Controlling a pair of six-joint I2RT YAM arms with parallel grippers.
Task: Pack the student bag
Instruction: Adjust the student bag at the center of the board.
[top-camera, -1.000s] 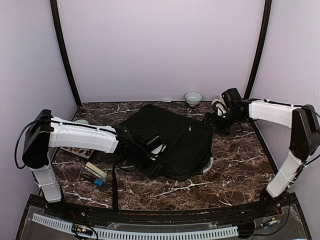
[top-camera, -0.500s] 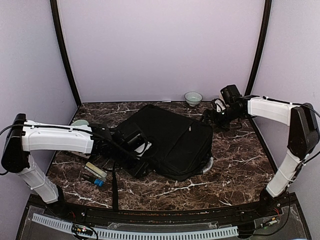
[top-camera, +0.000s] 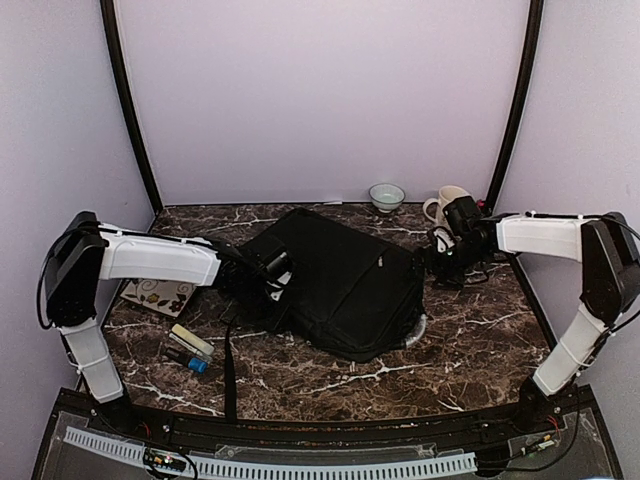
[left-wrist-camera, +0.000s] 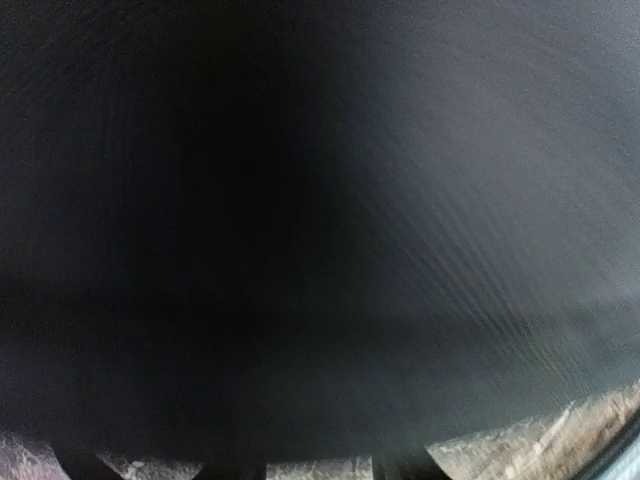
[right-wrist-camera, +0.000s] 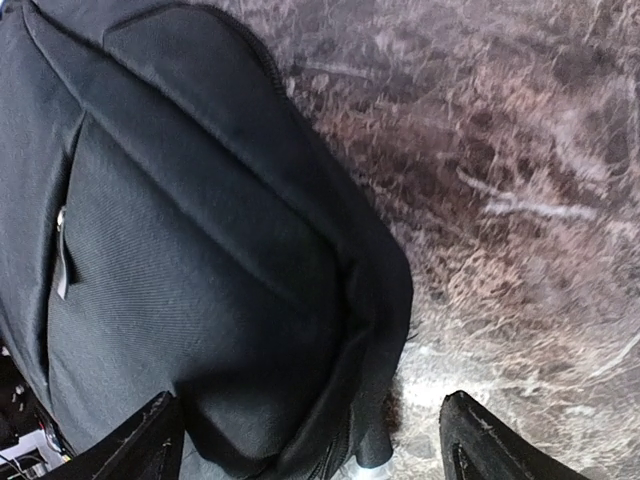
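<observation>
Right jaws stand spread at the student bag's (top-camera: 345, 290) far-right corner; left jaws at its left edge, state unclear.

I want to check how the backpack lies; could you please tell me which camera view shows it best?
The top external view: almost the whole backpack lies flat on the table. The right wrist view shows just one corner and a zipper pull; the left wrist view only blurred dark fabric.

The left arm (top-camera: 150, 258) reaches low to the student bag's (top-camera: 350, 290) left edge, the left pincer (top-camera: 268, 276) close against the fabric, its jaws hidden. The right arm (top-camera: 540, 235) angles toward the bag's right corner, the right pincer (top-camera: 438, 262) spread wide.
</observation>
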